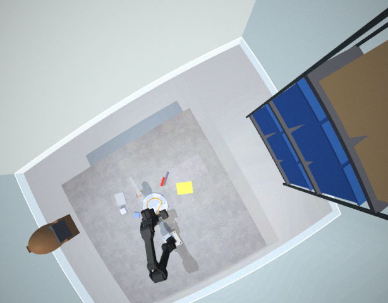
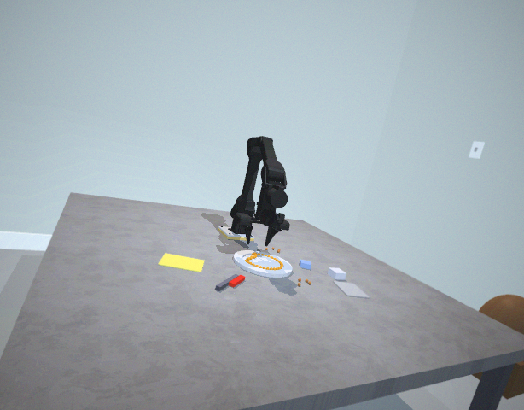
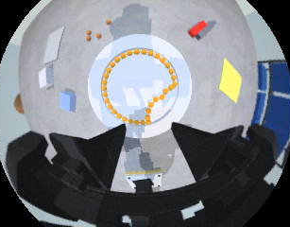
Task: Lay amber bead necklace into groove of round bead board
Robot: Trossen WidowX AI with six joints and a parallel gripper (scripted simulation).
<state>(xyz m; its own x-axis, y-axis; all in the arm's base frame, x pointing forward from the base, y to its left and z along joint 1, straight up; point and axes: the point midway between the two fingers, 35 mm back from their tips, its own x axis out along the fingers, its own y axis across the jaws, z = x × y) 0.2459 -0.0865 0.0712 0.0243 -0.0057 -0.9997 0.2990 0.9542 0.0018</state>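
The round bead board (image 1: 145, 202) (image 2: 283, 272) (image 3: 186, 90) is pale and lies flat on the table. The amber bead necklace (image 1: 148, 201) (image 2: 265, 267) (image 3: 104, 88) lies on it. In the wrist view its left and top parts follow the ring groove, while its lower right part cuts inward short of the middle of the board, with a kink at the right and an end at the bottom. My gripper (image 2: 257, 245) (image 3: 148, 125) is open and empty, a little above the board's edge on the arm's side. In the top view the arm hides the board's near edge.
Small orange beads (image 2: 307, 281) (image 3: 98, 35) lie loose beside the board. A blue block (image 1: 136, 214) (image 3: 67, 101), a white block (image 2: 336, 273), a grey flat plate (image 2: 351, 289), a red and dark stick (image 2: 236, 281) and a yellow sheet (image 1: 184, 187) lie around it.
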